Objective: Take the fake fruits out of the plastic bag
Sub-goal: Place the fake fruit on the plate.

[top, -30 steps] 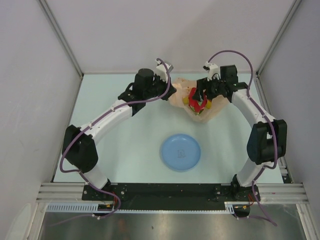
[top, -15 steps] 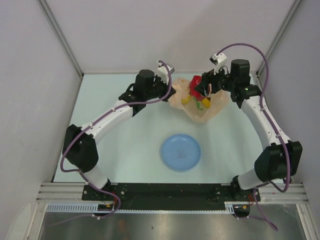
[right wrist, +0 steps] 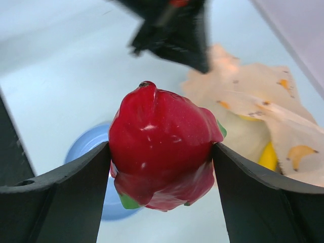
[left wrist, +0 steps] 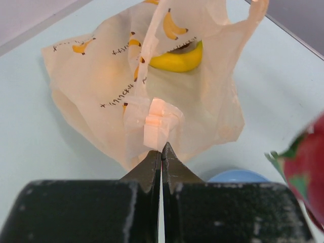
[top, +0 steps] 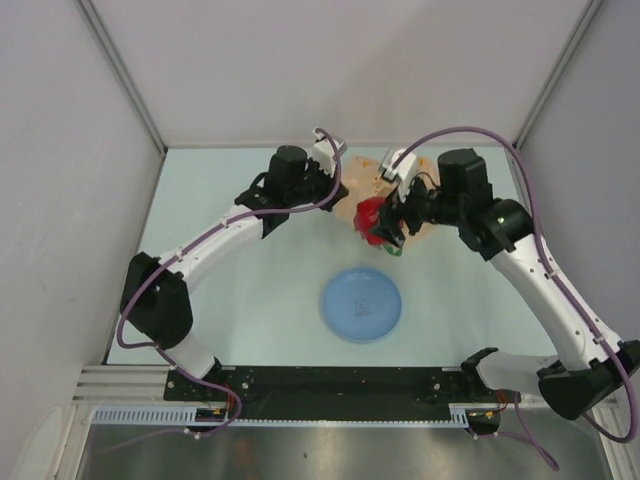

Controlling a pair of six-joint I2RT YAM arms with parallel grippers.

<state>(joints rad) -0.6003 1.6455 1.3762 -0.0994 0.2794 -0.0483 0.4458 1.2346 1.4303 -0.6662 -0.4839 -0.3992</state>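
Observation:
The peach-orange plastic bag [top: 352,195] lies at the far middle of the table, mostly hidden by the arms in the top view; it shows fully in the left wrist view [left wrist: 101,91]. My left gripper [left wrist: 161,148] is shut on a folded edge of the bag. A yellow banana [left wrist: 178,59] shows inside its mouth. My right gripper [right wrist: 161,152] is shut on the red dragon fruit [right wrist: 161,144], held above the table near the bag's front edge [top: 375,222]. The bag with a bit of yellow fruit [right wrist: 267,154] lies behind it. The grapes are hidden.
A round blue plate [top: 360,304] lies on the table in front of the bag, below the held fruit; it also shows in the right wrist view [right wrist: 88,152] and in the left wrist view [left wrist: 238,176]. Grey walls stand around the table.
My right gripper has lifted the dragon fruit out of the bag and carried it left and toward the plate. My left gripper has kept its hold on the bag.

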